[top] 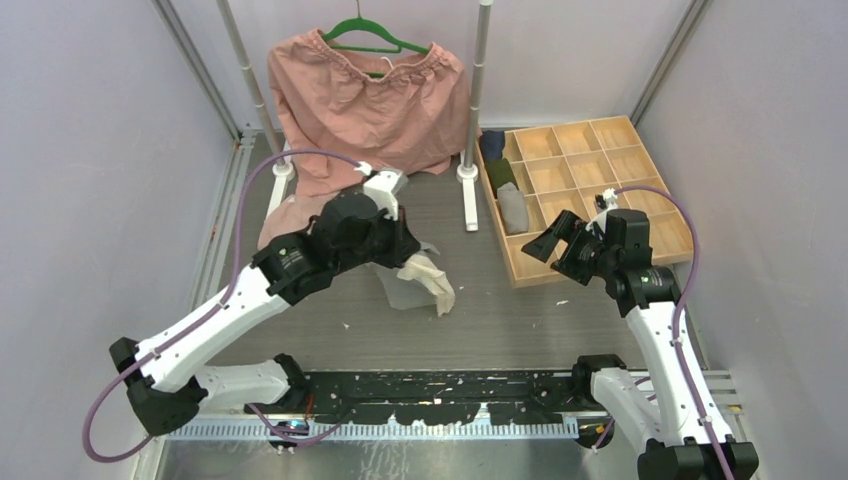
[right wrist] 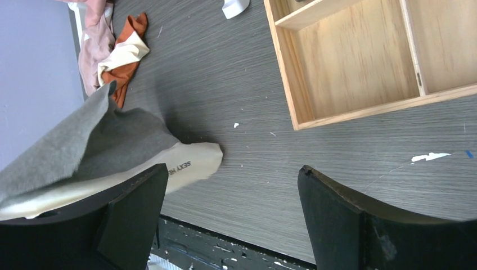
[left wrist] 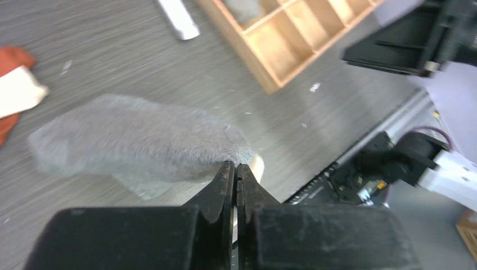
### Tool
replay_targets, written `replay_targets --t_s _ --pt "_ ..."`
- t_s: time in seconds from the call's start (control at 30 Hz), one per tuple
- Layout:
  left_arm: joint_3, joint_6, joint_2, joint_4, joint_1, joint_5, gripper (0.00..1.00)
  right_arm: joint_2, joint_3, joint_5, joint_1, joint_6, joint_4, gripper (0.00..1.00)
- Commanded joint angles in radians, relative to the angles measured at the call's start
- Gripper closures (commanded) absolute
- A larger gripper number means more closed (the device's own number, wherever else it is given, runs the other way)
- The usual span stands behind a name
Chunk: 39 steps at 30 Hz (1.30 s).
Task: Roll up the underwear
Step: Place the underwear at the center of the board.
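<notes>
Grey wood-grain surface (top: pixel 520 320) under both arms: my left tool (left wrist: pixel 236 169) is clenched on the cream-banded edge of the grey underwear (left wrist: pixel 135 140), raised wholly in the air near the centre. My right tool (right wrist: pixel 233 170) stands released, jaws wide, above the surface beside the wooden tray (right wrist: pixel 360 112) at 2 o'clock; orange and pink underwear (right wrist: pixel 126 56) lies bunched at 10 o'clock.

Open table (top: pixel 500 310) lies between underwear (top: pixel 428 278) and tray (top: pixel 570 170).

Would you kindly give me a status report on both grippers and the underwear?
Left gripper shut on edge of grey underwear, cloth wholly lifted. Right gripper open, empty, hovering. Wooden tray alongside, not obstructing.
</notes>
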Motion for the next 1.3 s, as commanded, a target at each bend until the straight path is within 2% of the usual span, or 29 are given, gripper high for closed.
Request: replay_targets --t_s 0.0,0.1,0.37,0.43,0.57,0.67,0.77,0.8,0.87,0.93,1.0,1.1,1.27 --pt "0.114 0.06 0.061 0.003 -0.107 0.14 0.99 -0.018 0.019 -0.019 0.001 -0.015 0.009 0.09" --pt "0.186 0.059 0.114 0.003 -0.176 0.172 0.99 -0.016 0.021 -0.021 0.002 -0.013 0.01 0.09" --pt "0.361 0.071 0.201 0.018 -0.189 0.296 0.99 -0.03 0.03 -0.003 0.001 -0.016 -0.004 0.09" --pt "0.373 0.086 0.197 -0.01 -0.19 0.281 0.99 -0.027 0.036 0.0 0.001 -0.021 -0.008 0.09" --pt "0.211 0.058 0.088 -0.031 -0.161 0.129 0.99 -0.018 0.034 -0.003 0.001 -0.019 -0.005 0.09" --pt "-0.002 -0.021 -0.029 -0.019 -0.037 0.06 0.99 -0.011 0.025 -0.01 0.001 -0.017 0.003 0.09" --pt "-0.213 -0.044 -0.092 -0.011 0.143 0.054 0.94 -0.003 0.021 -0.018 0.001 -0.016 0.009 0.08" --pt "-0.254 -0.04 -0.09 -0.009 0.188 0.039 0.89 0.0 0.02 -0.018 0.001 -0.017 0.01 0.08" --pt "-0.304 -0.024 -0.069 -0.003 0.254 -0.003 0.71 0.005 0.022 -0.019 0.0 -0.02 0.006 0.08" --pt "-0.316 -0.009 -0.045 0.012 0.286 -0.044 0.51 0.005 0.024 -0.016 0.001 -0.028 0.0 0.08" --pt "-0.3 -0.003 -0.028 0.021 0.295 -0.087 0.37 0.006 0.024 -0.008 0.001 -0.039 -0.011 0.07" --pt "-0.272 -0.008 -0.02 0.024 0.297 -0.142 0.25 0.002 0.022 -0.003 0.0 -0.049 -0.022 0.04" --pt "-0.284 -0.062 -0.029 -0.003 0.299 -0.234 0.19 0.011 0.02 -0.019 0.002 -0.073 -0.031 0.04"
